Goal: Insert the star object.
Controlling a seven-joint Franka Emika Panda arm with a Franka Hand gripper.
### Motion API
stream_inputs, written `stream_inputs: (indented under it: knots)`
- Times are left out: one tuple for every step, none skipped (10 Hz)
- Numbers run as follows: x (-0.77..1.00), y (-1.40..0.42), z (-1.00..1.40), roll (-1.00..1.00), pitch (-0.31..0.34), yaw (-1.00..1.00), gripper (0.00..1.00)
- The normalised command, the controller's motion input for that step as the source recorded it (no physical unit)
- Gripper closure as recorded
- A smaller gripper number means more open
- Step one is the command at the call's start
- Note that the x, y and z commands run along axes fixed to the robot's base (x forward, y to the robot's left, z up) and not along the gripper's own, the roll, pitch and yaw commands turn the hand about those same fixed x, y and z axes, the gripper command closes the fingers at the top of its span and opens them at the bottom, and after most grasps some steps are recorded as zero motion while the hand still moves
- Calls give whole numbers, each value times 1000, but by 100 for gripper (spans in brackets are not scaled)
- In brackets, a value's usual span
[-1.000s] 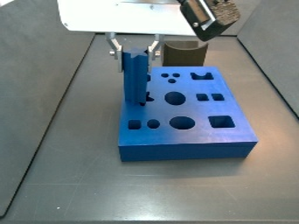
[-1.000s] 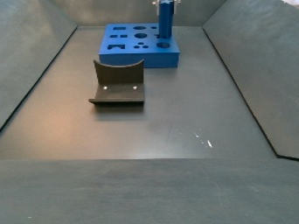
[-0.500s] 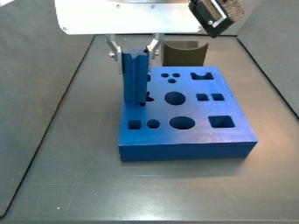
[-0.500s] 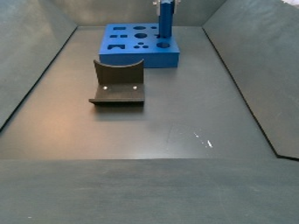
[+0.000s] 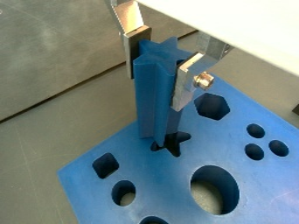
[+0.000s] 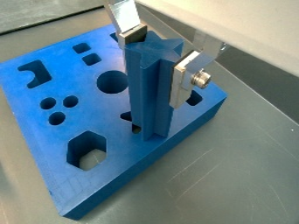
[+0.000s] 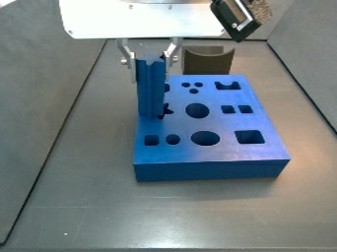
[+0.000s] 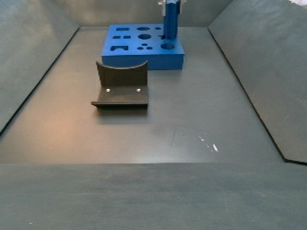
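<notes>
The star object (image 7: 152, 89), a tall ridged blue peg, stands upright with its lower end partly over the star hole (image 5: 173, 144) of the flat blue block (image 7: 211, 169). The hole is near the block's edge. My gripper (image 7: 149, 62) is shut on the peg's upper end, one silver finger (image 5: 138, 35) on each side. Both wrist views show the peg (image 6: 149, 87) between the fingers, with the gripper (image 5: 162, 63) (image 6: 158, 57) at its top. In a side view the peg (image 8: 171, 22) rises from the far block (image 8: 144, 61).
The block has several other shaped holes, among them a hexagon (image 6: 87, 150) and a large round one (image 5: 214, 188). The dark fixture (image 8: 120, 85) stands on the grey floor in front of the block, and shows behind it in a side view (image 7: 208, 57). Sloped walls surround the floor.
The gripper and the star object have turned slightly. The peg stays upright partly over the hole and the block has not moved.
</notes>
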Motion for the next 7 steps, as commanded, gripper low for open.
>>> stream_inputs:
  knots:
    - [0, 0, 0, 31, -83, 140, 100]
    - [6, -29, 46, 24, -106, 180, 100]
    - [23, 0, -49, 106, -66, 183, 100]
    - [89, 0, 0, 86, -19, 194, 100]
    - [123, 0, 83, 81, -21, 229, 100]
    - [146, -34, 200, 67, -36, 223, 100]
    - [80, -17, 209, 100, -26, 143, 100]
